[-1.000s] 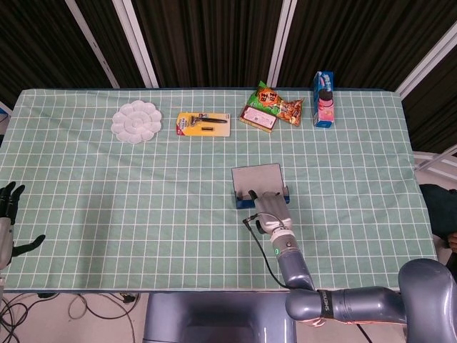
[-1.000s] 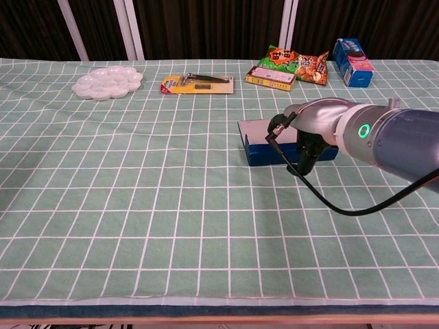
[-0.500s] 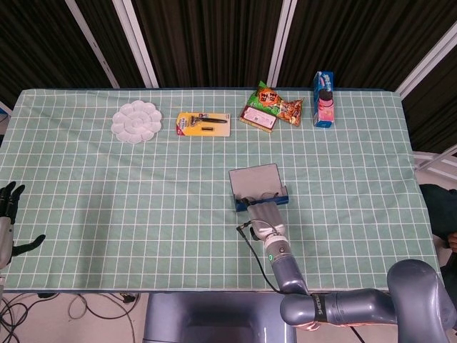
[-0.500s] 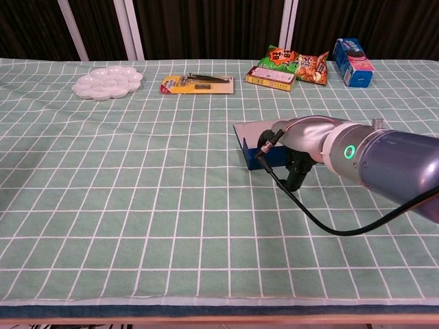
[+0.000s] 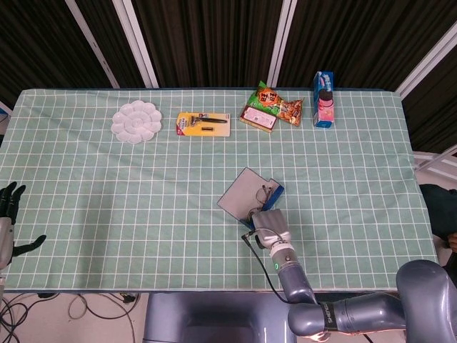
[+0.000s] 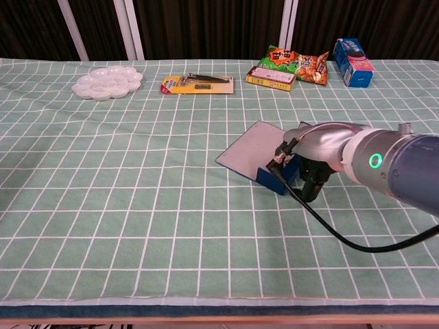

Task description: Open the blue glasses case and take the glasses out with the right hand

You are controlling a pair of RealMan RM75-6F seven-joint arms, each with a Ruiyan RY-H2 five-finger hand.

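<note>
The main risk, as I judge it, is that the right hand [image 6: 310, 173] drags or spins the blue glasses case [image 5: 250, 198] across the green checked tablecloth [image 5: 143, 200] instead of lifting the glasses [image 5: 265, 190] free: the case sits skewed to the grid, nothing braces it, and a sideways pull from the fingers would carry case and contents together, or flip the frames out onto the cloth. The black cable [image 6: 329, 229] trailing from the wrist could also catch the case edge. The right hand sits at the near end of the open case, fingers pointing down and touching or just beside its blue wall; whether it has hold of the glasses cannot be told, since the wrist hides the fingertips. The lid lies flat and open toward the left. The left hand [image 5: 8, 214] hangs apart at the table's left edge, fingers spread, holding nothing. Far back lie a white palette [image 5: 136, 121], a carded razor [image 5: 203, 124], snack packets [image 5: 271, 106] and a small carton [image 5: 323, 89].
</note>
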